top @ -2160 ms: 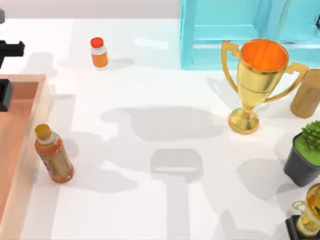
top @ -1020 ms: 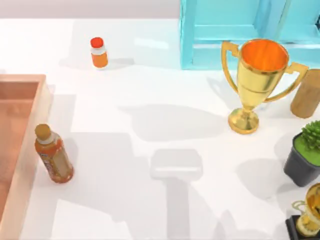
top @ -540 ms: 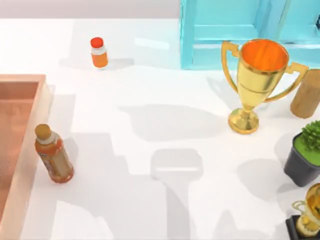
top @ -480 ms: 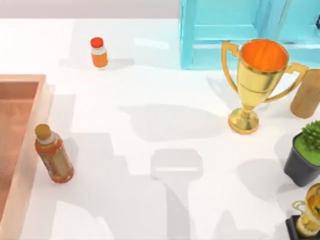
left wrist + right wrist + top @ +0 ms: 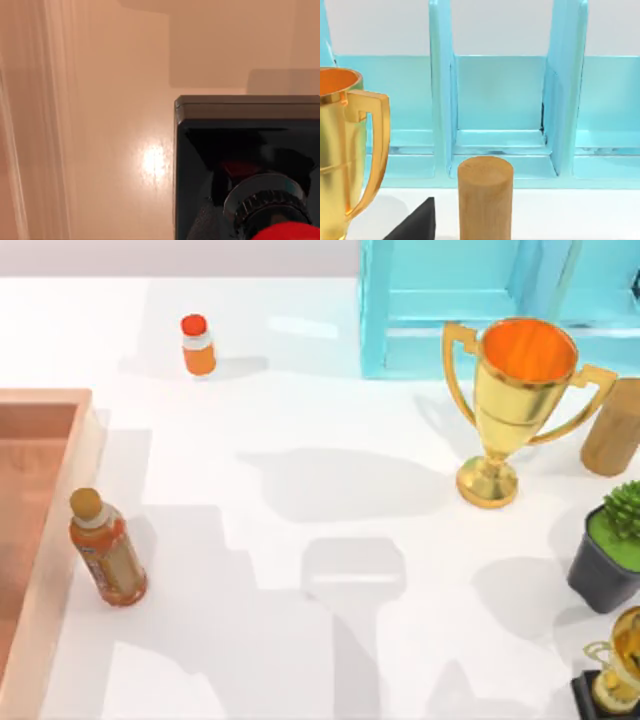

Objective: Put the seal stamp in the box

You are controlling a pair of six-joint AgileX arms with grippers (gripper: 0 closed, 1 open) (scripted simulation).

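The stamp (image 5: 247, 170) sits on the salmon floor of the box (image 5: 40, 540), its black base and red knob close under the left wrist camera. Whether the left gripper is open or closed cannot be told, and the same goes for the right. From above, the box lies at the table's left edge, with an orange bottle (image 5: 107, 548) just beside its wall. A small red-capped bottle (image 5: 198, 344) stands farther back. At the right are a gold trophy (image 5: 520, 405), a wooden cylinder (image 5: 485, 197) and a blue cabinet (image 5: 490, 295).
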